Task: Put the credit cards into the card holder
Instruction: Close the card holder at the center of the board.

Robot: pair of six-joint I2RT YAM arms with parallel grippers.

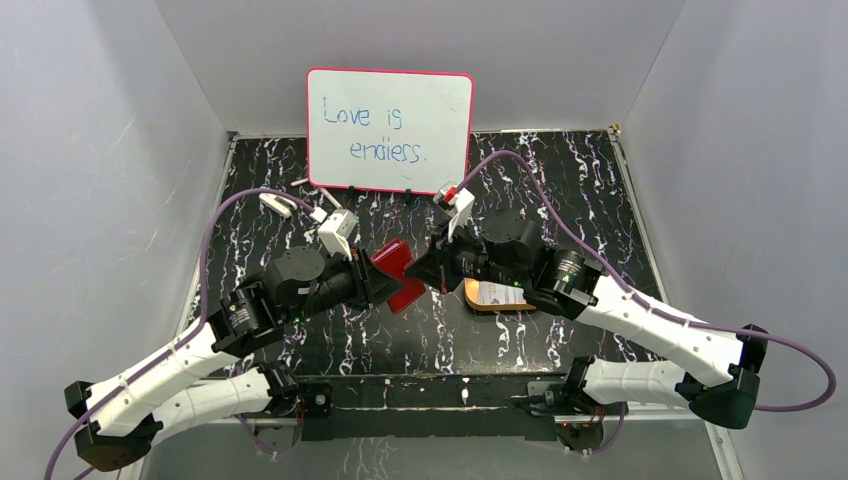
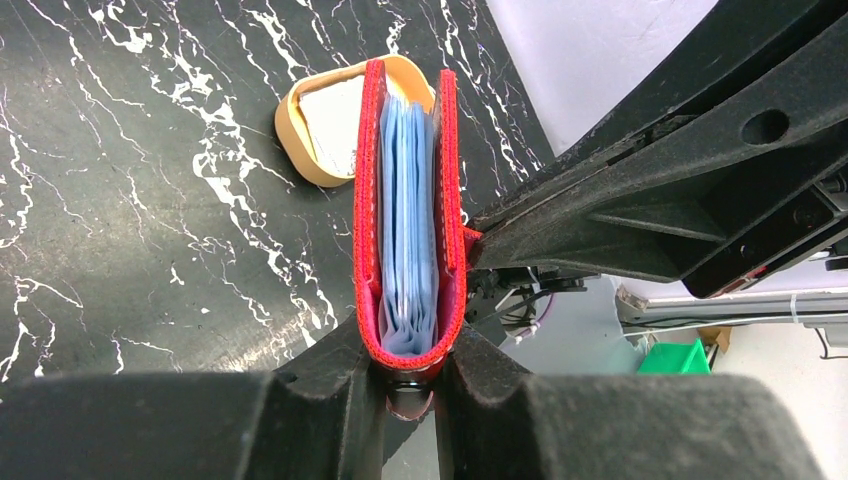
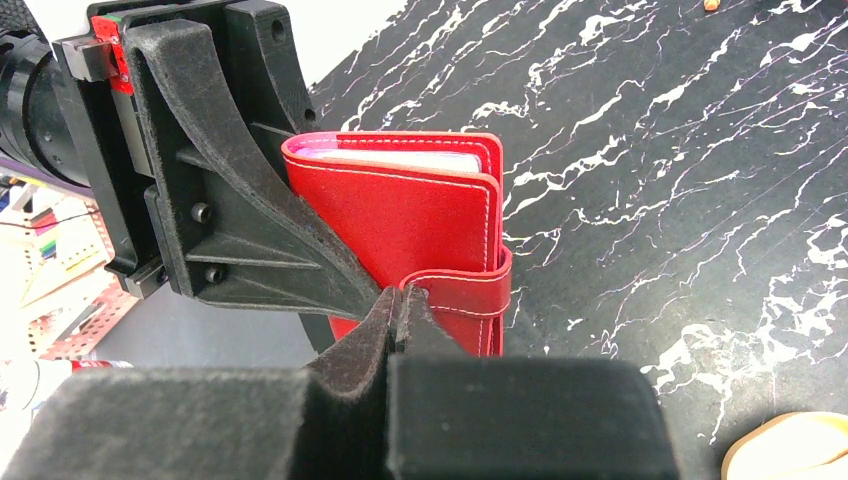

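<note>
The card holder [image 1: 397, 258], a red wallet, hangs folded above the table between both arms. My left gripper [image 1: 385, 277] is shut on its lower end; in the left wrist view its fingers [image 2: 330, 370] clamp the two covers [image 2: 450, 200] together. Pale blue leaves [image 2: 408, 220] fill the inside, and I cannot tell credit cards from lining there. My right gripper [image 3: 400, 298] is shut, its tips pinching the end of the red snap tab [image 3: 465, 295], which wraps round the card holder's [image 3: 410, 215] edge.
An orange-rimmed shallow tray [image 1: 473, 298] lies on the black marble table under the right arm, with something whitish in it [image 2: 330, 120]. A pink-framed whiteboard [image 1: 390, 130] stands at the back. White walls close in both sides.
</note>
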